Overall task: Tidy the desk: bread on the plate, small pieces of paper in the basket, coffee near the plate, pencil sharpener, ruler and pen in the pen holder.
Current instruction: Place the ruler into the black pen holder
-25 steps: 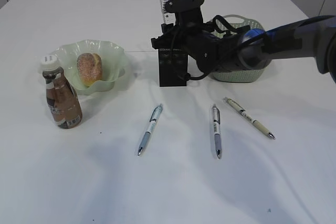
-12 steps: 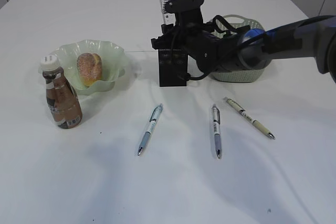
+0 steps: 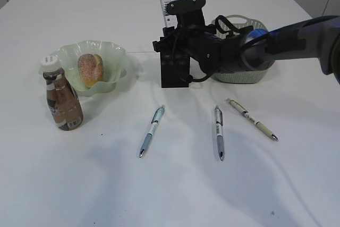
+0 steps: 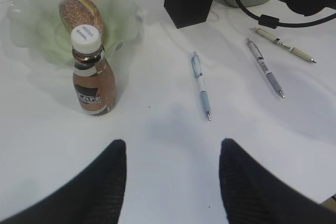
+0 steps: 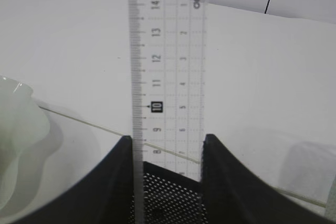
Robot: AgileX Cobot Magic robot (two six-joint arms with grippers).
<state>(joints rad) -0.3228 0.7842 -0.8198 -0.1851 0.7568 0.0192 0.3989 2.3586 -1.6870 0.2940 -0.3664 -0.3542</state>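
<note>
Clear plastic ruler [image 5: 167, 61] with black markings stands upright, pinched by the right end effector [image 5: 167, 182].

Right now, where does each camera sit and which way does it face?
Exterior: raised at the desk's front, slanting down; right arm over the pen holder.
Left wrist: above the near side, facing the coffee and plate; left gripper, jaws open.
Right wrist: looking nearly level at the upright ruler between its jaws.
Exterior and left wrist share the coffee, plate and pens.
</note>
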